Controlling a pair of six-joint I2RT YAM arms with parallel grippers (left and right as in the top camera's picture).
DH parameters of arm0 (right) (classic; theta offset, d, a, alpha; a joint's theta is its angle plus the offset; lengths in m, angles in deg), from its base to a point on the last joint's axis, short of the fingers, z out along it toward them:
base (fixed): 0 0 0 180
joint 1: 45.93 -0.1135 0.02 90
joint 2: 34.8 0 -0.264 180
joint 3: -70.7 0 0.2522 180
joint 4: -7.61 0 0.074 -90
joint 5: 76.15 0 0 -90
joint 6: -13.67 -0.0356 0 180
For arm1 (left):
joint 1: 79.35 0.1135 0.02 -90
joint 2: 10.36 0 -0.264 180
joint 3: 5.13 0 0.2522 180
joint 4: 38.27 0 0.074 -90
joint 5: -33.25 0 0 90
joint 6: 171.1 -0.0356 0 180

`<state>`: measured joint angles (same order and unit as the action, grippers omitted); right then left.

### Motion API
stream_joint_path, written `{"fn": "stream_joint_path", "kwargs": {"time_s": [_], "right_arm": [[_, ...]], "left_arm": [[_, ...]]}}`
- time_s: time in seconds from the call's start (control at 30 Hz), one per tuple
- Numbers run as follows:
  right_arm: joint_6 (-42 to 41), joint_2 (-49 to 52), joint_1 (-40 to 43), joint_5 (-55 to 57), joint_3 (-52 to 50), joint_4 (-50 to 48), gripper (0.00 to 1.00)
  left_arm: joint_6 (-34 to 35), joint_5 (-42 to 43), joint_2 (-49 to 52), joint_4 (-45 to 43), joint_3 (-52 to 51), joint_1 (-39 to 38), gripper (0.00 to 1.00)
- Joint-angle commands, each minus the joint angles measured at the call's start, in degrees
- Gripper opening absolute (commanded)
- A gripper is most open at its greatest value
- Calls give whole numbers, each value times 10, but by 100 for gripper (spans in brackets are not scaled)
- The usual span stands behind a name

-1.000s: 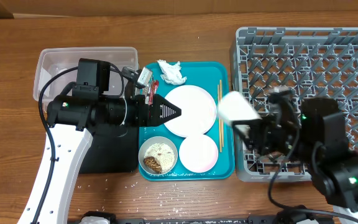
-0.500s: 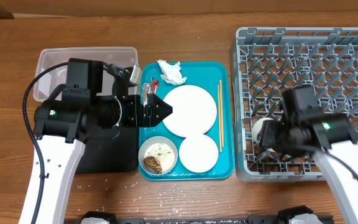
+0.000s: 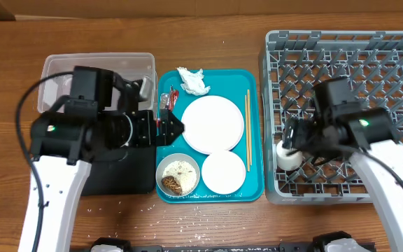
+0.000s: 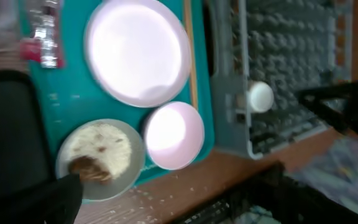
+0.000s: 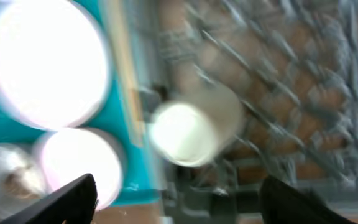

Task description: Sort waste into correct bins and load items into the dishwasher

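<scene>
The likeliest trouble, as I judge it, is the small white cup (image 3: 287,152) ending up loose. It appears to stand on end among the pegs in the front-left corner of the large square grey plastic dish rack (image 3: 397,42), close to the wall facing the teal serving tray (image 3: 255,140). From there it may tip or roll, and a finger brushing it or snagging a peg could knock it about. The right pincer (image 5: 176,186) is spread wide, gripping nothing; its dark fingers (image 5: 73,196) stand either side of the cup, apart from it, the cup just ahead of the gap. The left pincer (image 3: 173,127) hovers at the tray's left edge near the small red snack wrapper (image 3: 168,98); it is spread wide.
</scene>
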<state>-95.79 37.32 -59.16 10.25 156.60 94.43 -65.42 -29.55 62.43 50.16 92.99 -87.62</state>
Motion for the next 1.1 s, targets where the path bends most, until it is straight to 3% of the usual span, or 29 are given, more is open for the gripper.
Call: {"fn": "stream_joint_path", "kwargs": {"time_s": [0.0, 0.07, 0.2, 0.37, 0.43, 0.5, 0.73, 0.8, 0.87, 1.07], "right_arm": [[49, -42, -61, -55, 21, -26, 78], [49, -38, -114, -55, 18, -33, 78], [44, -3, -197, -42, -12, -58, 76], [14, 84, -235, 35, -54, -89, 71], [15, 123, -235, 26, -59, -99, 59], [19, 162, -235, 17, -59, -103, 53], [46, 258, -235, -1, -76, -110, 52], [45, 266, -235, -2, -88, -130, 41], [45, 266, -235, -5, -90, -144, 24], [43, 266, -235, -14, -90, -157, 4]], "left_arm": [[89, -201, -54, 34, 69, -4, 100], [132, -293, -88, 57, 87, -4, 100], [165, -383, -143, 84, 88, -4, 100], [165, -396, -181, 112, 88, -4, 100], [165, -396, -183, 120, 88, -4, 100], [165, -396, -182, 124, 88, -4, 100], [165, -396, -180, 125, 87, -4, 100], [165, -396, -180, 124, 87, -4, 100], [165, -396, -180, 124, 87, -4, 100], [165, -396, -178, 125, 87, -4, 100]]}}
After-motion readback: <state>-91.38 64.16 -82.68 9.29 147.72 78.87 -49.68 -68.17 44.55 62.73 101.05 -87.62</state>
